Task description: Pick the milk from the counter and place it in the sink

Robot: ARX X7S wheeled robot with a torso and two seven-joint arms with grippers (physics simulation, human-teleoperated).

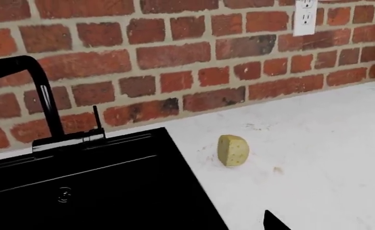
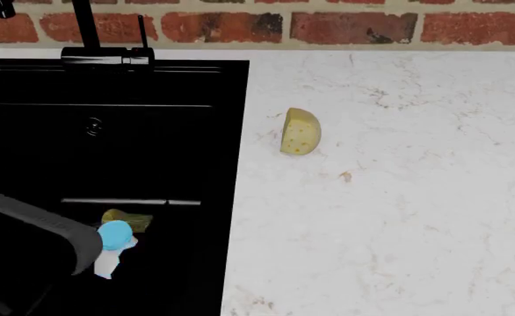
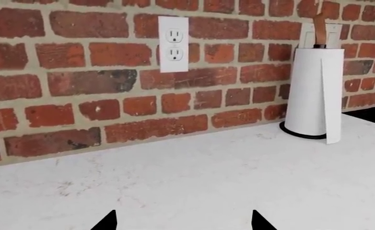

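The milk (image 2: pixel 113 238), a white bottle with a light blue cap, lies inside the black sink (image 2: pixel 178 131) near its front, partly covered by my left arm (image 2: pixel 29 237). It does not show in the left wrist view. That view looks over the sink (image 1: pixel 78 187) and the counter (image 1: pixel 315 158); one dark fingertip (image 1: pixel 274 223) stands far out to the side, the other is lost against the black basin, and nothing is between them. My right gripper (image 3: pixel 182 221) is open above bare white counter (image 3: pixel 194 182), its tips wide apart and holding nothing.
A yellow cheese wedge (image 2: pixel 299 131) stands on the counter right of the sink. The black faucet (image 2: pixel 99 52) rises at the sink's back against the brick wall. A small yellowish object (image 2: pixel 128 218) lies in the sink beside the milk. A paper towel roll (image 3: pixel 314 93) and an outlet (image 3: pixel 173 43) are near the right arm.
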